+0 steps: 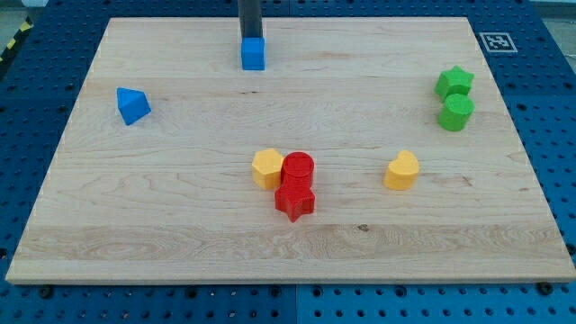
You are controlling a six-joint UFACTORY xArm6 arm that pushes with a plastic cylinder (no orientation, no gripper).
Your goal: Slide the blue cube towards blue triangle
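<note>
The blue cube [254, 53] sits near the board's top edge, a little left of the middle. My tip [250, 36] comes down from the view's top and ends right behind the cube, at its top side, touching it or nearly so. The blue triangle [132, 104] lies at the view's left, lower than the cube and well apart from it.
A yellow block [267, 167], a red cylinder [298, 168] and a red star [295, 199] cluster at the middle. A yellow heart-like block [402, 170] lies to the right. A green star [454, 83] and a green cylinder [457, 112] sit at the right. The wooden board [180, 252] rests on a blue pegboard.
</note>
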